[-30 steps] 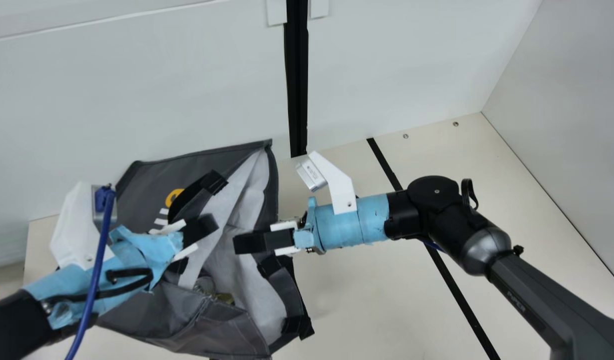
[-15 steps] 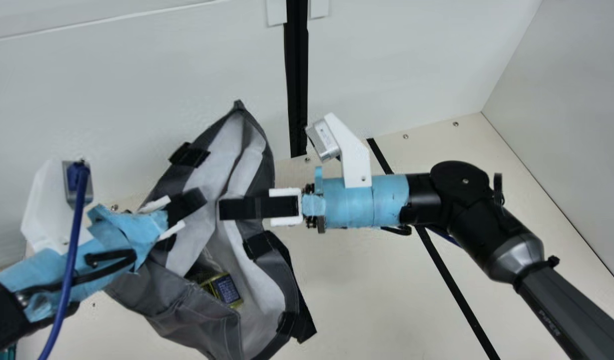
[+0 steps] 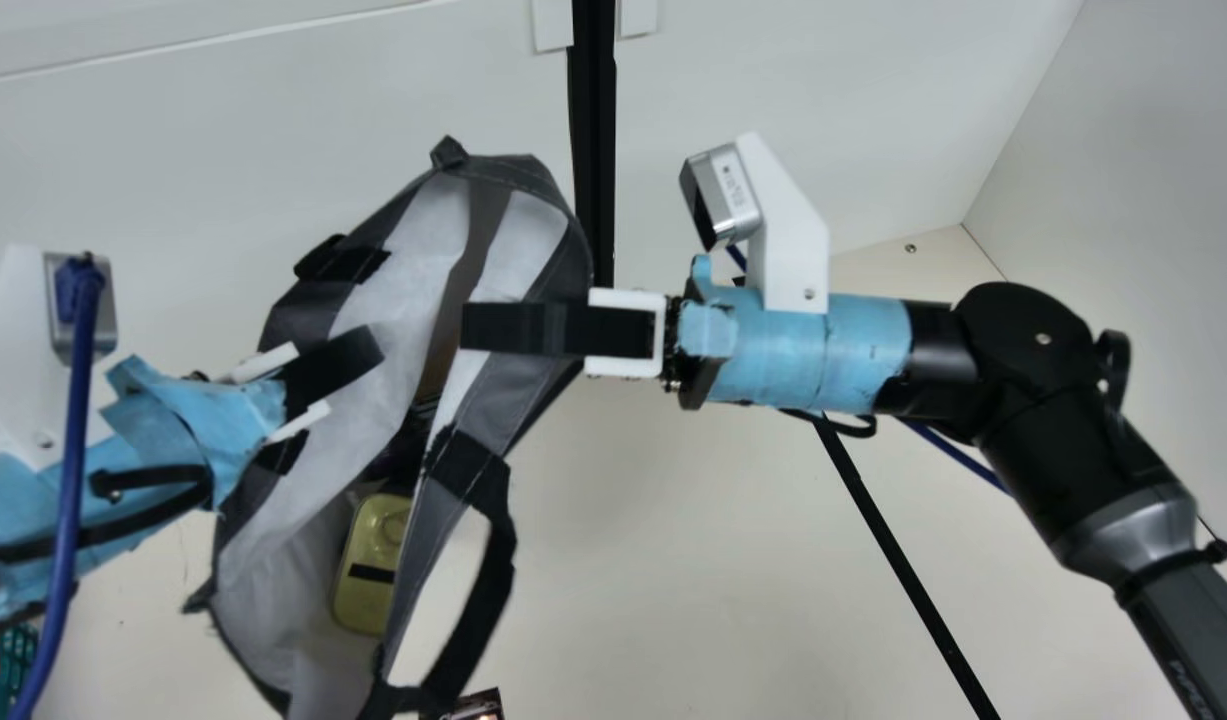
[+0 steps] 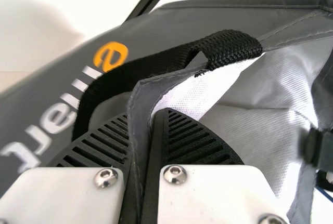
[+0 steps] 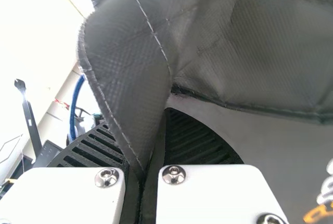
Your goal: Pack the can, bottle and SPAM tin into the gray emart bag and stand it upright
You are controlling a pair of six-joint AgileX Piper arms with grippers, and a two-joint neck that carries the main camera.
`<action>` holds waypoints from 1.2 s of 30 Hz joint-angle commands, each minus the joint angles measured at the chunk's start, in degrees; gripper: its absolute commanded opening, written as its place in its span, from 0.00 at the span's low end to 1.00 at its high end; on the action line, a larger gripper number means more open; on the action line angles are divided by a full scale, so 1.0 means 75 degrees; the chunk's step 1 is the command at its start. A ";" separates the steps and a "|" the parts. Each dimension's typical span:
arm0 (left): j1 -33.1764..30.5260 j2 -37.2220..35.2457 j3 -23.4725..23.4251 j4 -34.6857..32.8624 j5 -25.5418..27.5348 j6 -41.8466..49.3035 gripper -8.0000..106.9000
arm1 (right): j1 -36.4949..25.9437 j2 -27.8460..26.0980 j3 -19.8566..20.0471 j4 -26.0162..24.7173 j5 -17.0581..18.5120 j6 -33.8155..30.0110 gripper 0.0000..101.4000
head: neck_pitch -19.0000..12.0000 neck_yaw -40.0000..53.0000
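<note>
L gripper (image 3: 345,352) has its fingers pinched almost together w/ one rim of the gray bag (image 3: 313,300) between them; R gripper (image 3: 470,328) likewise, nearly closed on the opp. rim. SPAM tin (image 3: 371,565) is inside the bag, down by its near end; dark stuff (image 3: 398,455) lies deeper in bag, can't tell if can or bottle. Bag looks held up & tilted, so prob. at the standing-up stage. Main risk: thin cloth held only at the rims, so uneven pull or contents' wt. could slip it out of one grip & bag flops. Tin could slide & tip it. Loose handle (image 3: 495,580) on bag's R side might snag; let go pre-base flat = topples.
</note>
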 commanded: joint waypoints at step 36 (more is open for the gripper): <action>-0.1256 -0.0373 -0.0706 0.0129 0.3459 -0.0176 0.00 | -0.0853 -0.3084 0.0903 -0.1664 -0.0059 0.3244 0.00 | -0.0173 -0.0007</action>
